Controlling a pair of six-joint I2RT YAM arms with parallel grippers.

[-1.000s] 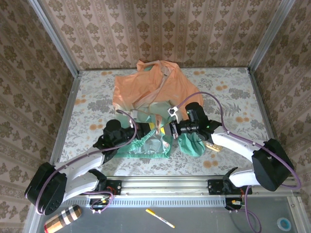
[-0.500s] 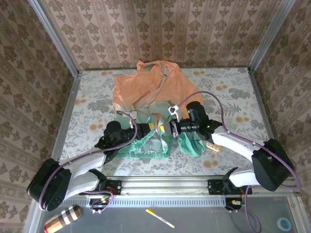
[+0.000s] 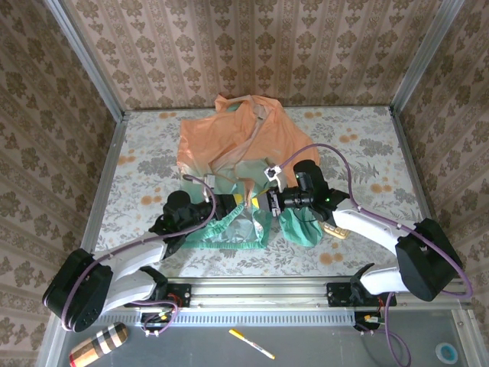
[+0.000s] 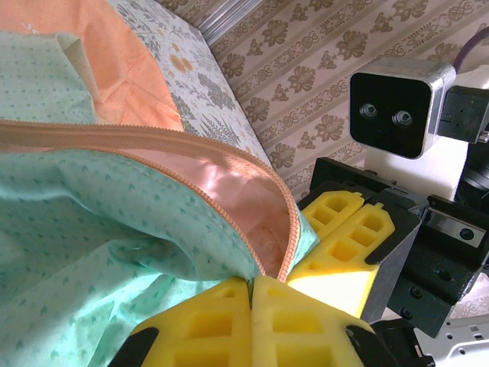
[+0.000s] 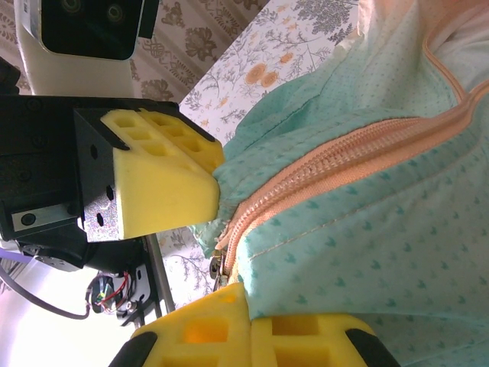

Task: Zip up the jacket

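The jacket (image 3: 229,141) lies spread on the table, peach-orange at the far end and teal-green at the near hem. My left gripper (image 3: 233,205) is shut on the teal hem at the foot of the orange zipper (image 4: 191,141), whose two sides part above its yellow fingers (image 4: 206,321). My right gripper (image 3: 266,203) sits close beside it. Its fingers (image 5: 306,336) are shut on the teal fabric right by the small metal slider (image 5: 218,264). Above the slider the zipper (image 5: 344,160) is open.
A small beige calculator (image 3: 334,229) lies on the table by the right arm. A pen (image 3: 252,344) and a striped cylinder (image 3: 98,345) lie beyond the front rail. Patterned walls enclose the table on three sides.
Both grippers have stayed almost still while keeping their hold on the hem. The jacket has barely moved.
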